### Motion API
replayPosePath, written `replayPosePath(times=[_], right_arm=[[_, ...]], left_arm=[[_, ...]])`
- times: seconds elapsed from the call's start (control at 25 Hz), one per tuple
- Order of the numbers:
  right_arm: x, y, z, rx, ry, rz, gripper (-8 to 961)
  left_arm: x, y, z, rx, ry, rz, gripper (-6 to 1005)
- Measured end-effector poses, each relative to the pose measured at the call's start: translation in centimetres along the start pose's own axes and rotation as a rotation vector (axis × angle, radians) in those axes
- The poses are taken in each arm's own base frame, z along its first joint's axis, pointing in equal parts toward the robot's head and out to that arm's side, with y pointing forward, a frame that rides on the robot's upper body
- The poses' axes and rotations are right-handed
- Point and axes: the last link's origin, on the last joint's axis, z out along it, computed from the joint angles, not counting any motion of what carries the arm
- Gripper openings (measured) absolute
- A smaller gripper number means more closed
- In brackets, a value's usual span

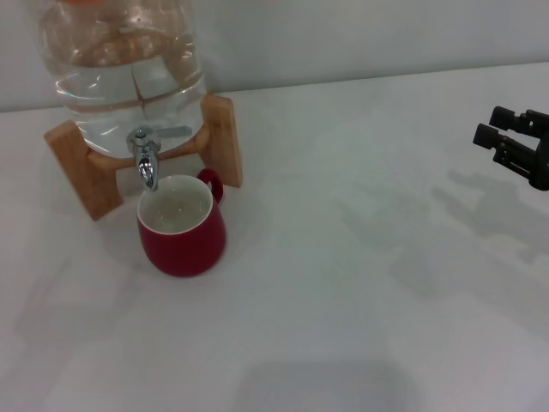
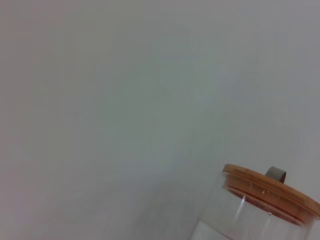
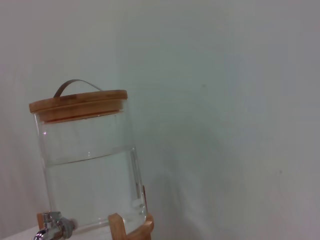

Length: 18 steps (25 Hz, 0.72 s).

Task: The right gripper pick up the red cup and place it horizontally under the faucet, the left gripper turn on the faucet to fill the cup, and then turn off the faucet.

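Note:
The red cup [image 1: 182, 227] stands upright on the white table, its open mouth directly below the spout of the chrome faucet [image 1: 146, 160], handle turned toward the wooden stand. Its cream inside glints as if it holds water. No stream shows at the spout. The faucet [image 3: 50, 228] also shows at the jar's base in the right wrist view. My right gripper [image 1: 491, 125] hovers at the far right, well away from the cup, open and holding nothing. The left gripper is out of view; its wrist camera faces the wall and the jar's lid.
The clear water jar [image 1: 129, 69] rests on a wooden stand [image 1: 221, 137] at the back left. Its bamboo lid [image 3: 78, 104] with a metal strap shows in both wrist views, lid [image 2: 272, 187]. White table [image 1: 360, 283] spreads between cup and right gripper.

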Motion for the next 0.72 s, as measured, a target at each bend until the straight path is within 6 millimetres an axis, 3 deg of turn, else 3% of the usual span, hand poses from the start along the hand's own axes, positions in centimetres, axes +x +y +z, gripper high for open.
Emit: replayPosePath(times=[0.72], right_arm=[[-0.16, -0.21, -0.65, 0.027, -0.047, 0.059, 402]], left_arm=[[-0.12, 0.00, -0.07, 0.001, -0.005, -0.005, 876]])
